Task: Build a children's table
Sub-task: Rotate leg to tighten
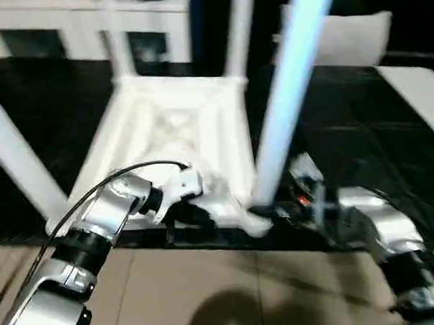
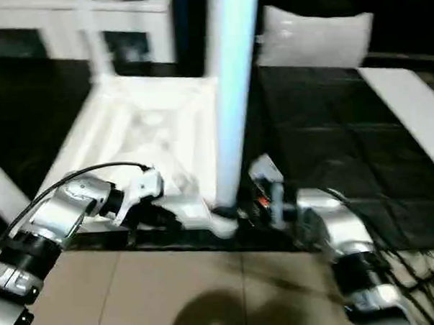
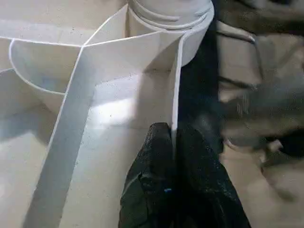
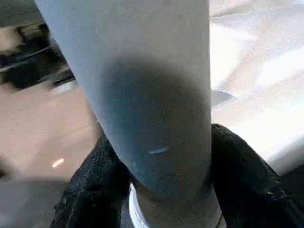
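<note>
On the dark table, the upturned tabletop point(image 1: 176, 132) is pinched by its near rim in the left end effector point(image 3: 173, 142) while the right end effector point(image 4: 164, 161), clamped round a leg point(image 1: 290, 94) standing in the near corner socket point(image 3: 168, 16), apparently seats it, likely needing a downward twist.

A: What do we see at frame centre?
B: The white tabletop point(image 1: 174, 146) lying upside down, ribbed underside up.

A: And its legs?
B: We count one leg point(image 1: 290, 94) upright in the lower-right corner socket, two at the far corners, and one slanting at left.
</note>
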You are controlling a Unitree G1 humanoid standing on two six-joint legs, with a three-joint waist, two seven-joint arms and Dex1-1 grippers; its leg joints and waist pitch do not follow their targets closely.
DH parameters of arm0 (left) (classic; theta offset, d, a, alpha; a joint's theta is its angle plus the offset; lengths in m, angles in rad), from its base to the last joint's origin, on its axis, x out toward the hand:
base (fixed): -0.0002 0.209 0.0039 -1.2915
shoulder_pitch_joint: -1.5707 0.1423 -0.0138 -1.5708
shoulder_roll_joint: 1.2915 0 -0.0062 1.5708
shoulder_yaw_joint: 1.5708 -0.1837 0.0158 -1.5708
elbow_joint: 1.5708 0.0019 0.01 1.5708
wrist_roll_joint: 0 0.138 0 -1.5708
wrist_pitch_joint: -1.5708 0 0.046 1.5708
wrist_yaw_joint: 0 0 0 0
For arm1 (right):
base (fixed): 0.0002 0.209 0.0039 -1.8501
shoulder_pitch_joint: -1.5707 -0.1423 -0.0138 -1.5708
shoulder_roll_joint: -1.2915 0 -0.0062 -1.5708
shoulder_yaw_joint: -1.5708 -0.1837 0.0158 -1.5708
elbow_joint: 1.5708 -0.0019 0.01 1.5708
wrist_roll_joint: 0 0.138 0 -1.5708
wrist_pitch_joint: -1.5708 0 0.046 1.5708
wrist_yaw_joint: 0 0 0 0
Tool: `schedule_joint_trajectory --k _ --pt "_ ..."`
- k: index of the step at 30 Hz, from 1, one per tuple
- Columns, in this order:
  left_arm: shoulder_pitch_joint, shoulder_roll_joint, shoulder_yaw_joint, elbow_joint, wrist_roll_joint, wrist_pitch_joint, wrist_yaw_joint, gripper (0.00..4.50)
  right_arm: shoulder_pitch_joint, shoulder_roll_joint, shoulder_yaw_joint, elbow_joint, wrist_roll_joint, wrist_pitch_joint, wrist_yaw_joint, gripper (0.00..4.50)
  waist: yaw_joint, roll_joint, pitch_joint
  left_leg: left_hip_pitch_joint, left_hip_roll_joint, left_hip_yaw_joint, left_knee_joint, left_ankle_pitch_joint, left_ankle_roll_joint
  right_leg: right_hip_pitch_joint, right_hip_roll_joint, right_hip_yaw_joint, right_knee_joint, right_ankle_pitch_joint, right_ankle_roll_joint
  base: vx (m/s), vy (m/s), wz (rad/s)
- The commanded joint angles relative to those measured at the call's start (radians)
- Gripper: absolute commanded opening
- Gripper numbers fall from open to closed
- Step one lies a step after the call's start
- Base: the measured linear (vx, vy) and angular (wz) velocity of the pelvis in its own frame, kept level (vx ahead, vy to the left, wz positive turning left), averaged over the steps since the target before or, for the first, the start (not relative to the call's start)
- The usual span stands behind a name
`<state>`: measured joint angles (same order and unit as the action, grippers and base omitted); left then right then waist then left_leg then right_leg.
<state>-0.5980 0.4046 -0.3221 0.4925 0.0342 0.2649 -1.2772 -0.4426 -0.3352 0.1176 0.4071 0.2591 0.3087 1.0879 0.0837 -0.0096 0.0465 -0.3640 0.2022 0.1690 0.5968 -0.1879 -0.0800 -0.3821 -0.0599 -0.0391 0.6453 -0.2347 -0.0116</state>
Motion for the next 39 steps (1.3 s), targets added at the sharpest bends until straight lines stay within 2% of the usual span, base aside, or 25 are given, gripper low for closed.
schedule_joint_trajectory --k 1,2,3,4,6,7,8,9,12,14,16,18,19,23,24,26,27,32,33,34,36,39 --pt "0.01 -0.06 0.007 -0.076 -0.032 0.072 0.05 0.0 -0.046 0.06 -0.016 0.066 -0.044 0.063 -0.198 2.13 0.006 -0.001 -0.052 0.005 0.026 -0.009 -0.079 -0.187 -0.015 0.045 -0.08 0.039 -0.089 -0.16 -0.218 0.0 0.0 0.0" --pt "0.011 -0.077 0.025 -0.086 -0.022 0.102 0.107 0.0 -0.066 0.094 -0.025 0.087 -0.054 0.08 -0.272 2.13 -0.006 -0.008 -0.048 -0.006 0.022 -0.011 -0.084 -0.176 -0.018 0.049 -0.076 0.035 -0.092 -0.189 -0.206 0.0 0.0 0.0" --pt "0.011 -0.085 0.032 -0.089 -0.021 0.116 0.126 0.0 -0.074 0.107 -0.027 0.094 -0.057 0.087 -0.297 2.13 -0.015 -0.003 -0.05 0.002 0.022 -0.01 -0.081 -0.181 -0.024 0.043 -0.079 0.037 -0.096 -0.216 -0.201 0.0 0.0 0.0" --pt "0.011 -0.096 0.042 -0.096 -0.022 0.137 0.151 0.0 -0.083 0.125 -0.031 0.103 -0.061 0.098 -0.332 2.13 -0.019 -0.006 -0.051 0.001 0.022 -0.009 -0.077 -0.17 -0.019 0.045 -0.079 0.038 -0.098 -0.217 -0.198 0.0 0.0 0.0" --pt "0.011 -0.15 0.062 -0.111 -0.009 0.184 0.256 0.0 -0.113 0.202 -0.052 0.135 -0.041 0.113 -0.409 2.13 -0.026 -0.006 -0.053 0.0 0.022 -0.007 -0.076 -0.139 -0.009 0.045 -0.076 0.04 -0.094 -0.164 -0.205 0.0 0.0 0.0" --pt "0.009 -0.168 0.067 -0.11 -0.006 0.191 0.288 0.0 -0.117 0.223 -0.057 0.138 -0.031 0.108 -0.415 2.47 -0.027 -0.004 -0.055 0.001 0.023 -0.005 -0.074 -0.123 -0.003 0.043 -0.073 0.04 -0.092 -0.117 -0.214 0.0 0.0 0.0" --pt "0.005 -0.189 0.075 -0.099 -0.001 0.189 0.33 0.0 -0.122 0.242 -0.062 0.145 -0.025 0.1 -0.423 2.8 -0.029 -0.011 -0.057 -0.001 0.022 -0.005 -0.073 -0.111 0.002 0.045 -0.073 0.039 -0.09 -0.09 -0.219 0.0 0.0 0.0" --pt "0.0 -0.213 0.084 -0.089 0.005 0.186 0.379 0.0 -0.125 0.256 -0.06 0.15 -0.03 0.091 -0.436 2.8 -0.024 -0.006 -0.058 0.001 0.022 -0.004 -0.071 -0.09 0.014 0.046 -0.072 0.039 -0.087 -0.041 -0.23 0.0 0.0 0.0" --pt "-0.005 -0.229 0.085 -0.088 0.008 0.186 0.414 0.0 -0.119 0.259 -0.059 0.149 -0.045 0.072 -0.446 3.03 -0.019 -0.006 -0.06 0.001 0.022 -0.002 -0.07 -0.063 0.039 0.049 -0.07 0.038 -0.081 0.045 -0.242 0.0 0.0 0.0" --pt "-0.008 -0.228 0.083 -0.084 0.011 0.18 0.418 0.0 -0.114 0.254 -0.068 0.141 -0.039 0.068 -0.442 3.23 -0.014 -0.004 -0.06 0.001 0.023 -0.002 -0.07 -0.06 0.048 0.05 -0.071 0.038 -0.081 0.057 -0.242 0.0 0.0 0.0" --pt "-0.009 -0.197 0.066 -0.076 0.027 0.153 0.383 0.0 -0.073 0.182 -0.089 0.09 -0.023 0.021 -0.358 3.42 -0.008 0.002 -0.059 0.003 0.025 -0.002 -0.07 -0.081 0.046 0.05 -0.072 0.039 -0.084 0.05 -0.235 0.0 0.0 0.0" --pt "-0.006 -0.188 0.061 -0.076 0.032 0.148 0.373 0.0 -0.055 0.152 -0.085 0.07 -0.023 0.002 -0.304 3.59 -0.002 0.0 -0.061 0.004 0.026 -0.001 -0.068 -0.075 0.053 0.053 -0.071 0.039 -0.079 0.083 -0.24 0.0 0.0 0.0" --pt "-0.006 -0.185 0.06 -0.075 0.033 0.144 0.371 0.0 -0.049 0.144 -0.083 0.065 -0.023 -0.004 -0.288 3.59 0.002 0.002 -0.061 0.003 0.026 -0.001 -0.068 -0.069 0.058 0.052 -0.072 0.038 -0.079 0.097 -0.243 0.0 0.0 0.0" --pt "-0.008 -0.128 0.025 -0.043 0.046 0.059 0.297 0.0 0.011 -0.007 -0.099 0.011 0.003 -0.043 -0.104 4.0 0.018 -0.001 -0.062 0.006 0.026 0.0 -0.064 -0.062 0.077 0.053 -0.071 0.038 -0.078 0.122 -0.245 0.0 0.0 0.0" --pt "-0.007 -0.114 0.014 -0.038 0.047 0.035 0.269 0.0 0.018 -0.038 -0.099 0.009 -0.001 -0.054 -0.078 4.09 0.021 -0.002 -0.061 0.002 0.025 0.0 -0.064 -0.068 0.081 0.056 -0.07 0.037 -0.079 0.115 -0.242 0.0 0.0 0.0" --pt "-0.006 -0.088 -0.008 -0.03 0.047 -0.018 0.207 0.0 0.031 -0.089 -0.097 0.002 -0.007 -0.084 -0.022 4.09 0.022 -0.001 -0.06 0.003 0.026 -0.001 -0.067 -0.086 0.074 0.053 -0.073 0.036 -0.081 0.08 -0.238 0.0 0.0 0.0" --pt "-0.004 -0.071 -0.023 -0.027 0.048 -0.055 0.167 0.0 0.038 -0.113 -0.095 -0.004 -0.006 -0.103 0.014 4.09 0.022 -0.005 -0.06 0.003 0.026 -0.001 -0.066 -0.096 0.073 0.054 -0.073 0.035 -0.082 0.056 -0.237 0.0 0.0 0.0" --pt "0.001 -0.013 -0.077 -0.033 0.05 -0.127 0.028 0.0 0.04 -0.173 -0.096 -0.017 0.018 -0.115 0.129 4.09 0.023 -0.002 -0.06 0.004 0.028 0.001 -0.064 -0.091 0.084 0.051 -0.072 0.033 -0.08 0.065 -0.248 0.0 0.0 0.0" --pt "0.001 -0.006 -0.084 -0.031 0.046 -0.139 0.01 0.0 0.04 -0.181 -0.093 -0.017 0.021 -0.12 0.145 4.09 0.025 0.001 -0.061 0.005 0.03 0.001 -0.064 -0.086 0.086 0.05 -0.071 0.033 -0.077 0.073 -0.253 0.0 0.0 0.0" --pt "-0.001 0.009 -0.099 -0.032 0.037 -0.169 -0.036 0.0 0.037 -0.196 -0.079 -0.024 0.032 -0.116 0.194 3.8 0.03 0.001 -0.062 0.006 0.031 0.001 -0.062 -0.085 0.09 0.049 -0.071 0.032 -0.077 0.081 -0.257 0.0 0.0 0.0" --pt "-0.002 0.019 -0.113 -0.031 0.034 -0.197 -0.075 0.0 0.036 -0.203 -0.064 -0.033 0.042 -0.112 0.237 3.8 0.038 0.003 -0.063 0.009 0.034 0.002 -0.061 -0.08 0.093 0.046 -0.071 0.032 -0.073 0.093 -0.265 0.0 0.0 0.0" --pt "-0.002 0.027 -0.129 -0.032 0.032 -0.224 -0.119 0.0 0.038 -0.203 -0.041 -0.05 0.053 -0.108 0.284 3.55 0.052 0.002 -0.063 0.01 0.037 0.002 -0.061 -0.08 0.091 0.043 -0.073 0.032 -0.071 0.091 -0.268 0.0 0.0 0.0"
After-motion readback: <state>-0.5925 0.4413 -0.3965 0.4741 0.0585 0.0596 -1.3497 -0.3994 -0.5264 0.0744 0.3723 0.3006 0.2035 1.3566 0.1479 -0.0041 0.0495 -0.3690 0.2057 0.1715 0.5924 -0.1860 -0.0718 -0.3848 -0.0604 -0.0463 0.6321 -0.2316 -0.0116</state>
